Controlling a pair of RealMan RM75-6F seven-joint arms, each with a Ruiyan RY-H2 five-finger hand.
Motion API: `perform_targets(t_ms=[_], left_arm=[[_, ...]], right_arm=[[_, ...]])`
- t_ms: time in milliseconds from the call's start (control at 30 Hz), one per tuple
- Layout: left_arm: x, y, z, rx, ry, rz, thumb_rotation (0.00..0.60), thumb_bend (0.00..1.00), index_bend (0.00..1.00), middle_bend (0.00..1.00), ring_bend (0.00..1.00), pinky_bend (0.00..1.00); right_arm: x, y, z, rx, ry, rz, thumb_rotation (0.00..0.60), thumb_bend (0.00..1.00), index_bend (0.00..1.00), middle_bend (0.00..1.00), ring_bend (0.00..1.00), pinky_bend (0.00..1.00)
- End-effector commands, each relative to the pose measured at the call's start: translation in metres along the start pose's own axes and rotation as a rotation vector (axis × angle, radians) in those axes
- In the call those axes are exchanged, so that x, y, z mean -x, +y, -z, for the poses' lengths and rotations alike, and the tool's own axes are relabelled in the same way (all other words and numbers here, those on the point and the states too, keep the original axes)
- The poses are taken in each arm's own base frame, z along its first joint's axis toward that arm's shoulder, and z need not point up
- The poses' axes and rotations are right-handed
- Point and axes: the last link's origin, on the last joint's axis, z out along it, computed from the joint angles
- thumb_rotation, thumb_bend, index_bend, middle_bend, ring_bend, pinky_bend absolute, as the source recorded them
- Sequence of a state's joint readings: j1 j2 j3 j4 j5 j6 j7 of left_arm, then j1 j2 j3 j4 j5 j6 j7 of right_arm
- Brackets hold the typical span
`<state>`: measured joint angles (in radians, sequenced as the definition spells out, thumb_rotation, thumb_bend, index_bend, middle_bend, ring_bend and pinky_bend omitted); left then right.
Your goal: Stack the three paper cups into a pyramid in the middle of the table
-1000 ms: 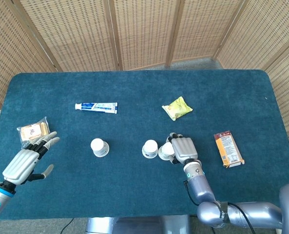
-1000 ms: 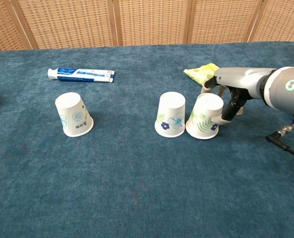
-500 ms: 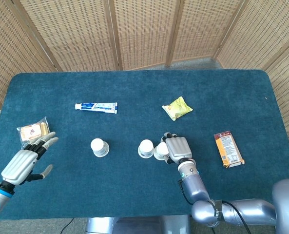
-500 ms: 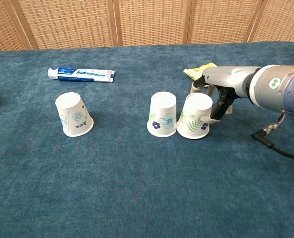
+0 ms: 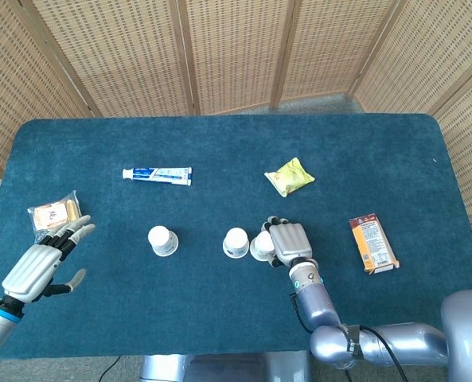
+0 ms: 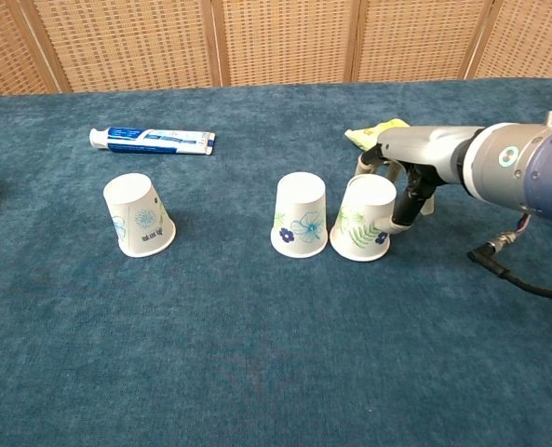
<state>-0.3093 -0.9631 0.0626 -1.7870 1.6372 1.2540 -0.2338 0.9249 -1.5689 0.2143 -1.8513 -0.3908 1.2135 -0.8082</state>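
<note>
Item: your right robot hand grasps the leaf-print cup, upturned on the worktop. Flower cup touches it just leftward; third cup well apart. Left robot hand released. Risk: further sideways pushing could topple both cups.

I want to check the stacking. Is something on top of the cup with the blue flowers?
Nothing rests on the blue-flower cup; its upturned base is bare. The leaf-print cup stands beside it, held by the right hand. Its inside is hidden.
</note>
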Motion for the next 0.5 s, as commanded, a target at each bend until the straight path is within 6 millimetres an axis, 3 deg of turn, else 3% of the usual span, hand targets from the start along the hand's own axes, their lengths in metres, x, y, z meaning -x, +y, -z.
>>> perform_targets(t_ms=[33, 333, 500], left_arm=[[0.0002, 0.0002, -0.0001, 0.001, -0.001, 0.0, 0.6, 0.5, 0.0, 0.0, 0.0, 0.08], [-0.0002, 0.0006, -0.0004, 0.002, -0.001, -0.002, 0.6, 0.5, 0.0, 0.0, 0.0, 0.08], [0.0002, 0.0002, -0.0009, 0.001, -0.005, -0.006, 0.6, 0.5, 0.0, 0.0, 0.0, 0.08]], right_arm=[[0.0, 0.0002, -0.0002, 0.0, 0.0, 0.0, 0.6, 0.4, 0.26, 0.18, 0.2, 0.51], [-0.0002, 0.0011, -0.0003, 0.001, -0.003, 0.003, 0.6, 0.4, 0.2, 0.16, 0.17, 0.5], [-0.0003, 0.0029, 0.0007, 0.004, -0.009, 0.011, 0.6, 0.39, 0.1, 0.11, 0.11, 0.46]])
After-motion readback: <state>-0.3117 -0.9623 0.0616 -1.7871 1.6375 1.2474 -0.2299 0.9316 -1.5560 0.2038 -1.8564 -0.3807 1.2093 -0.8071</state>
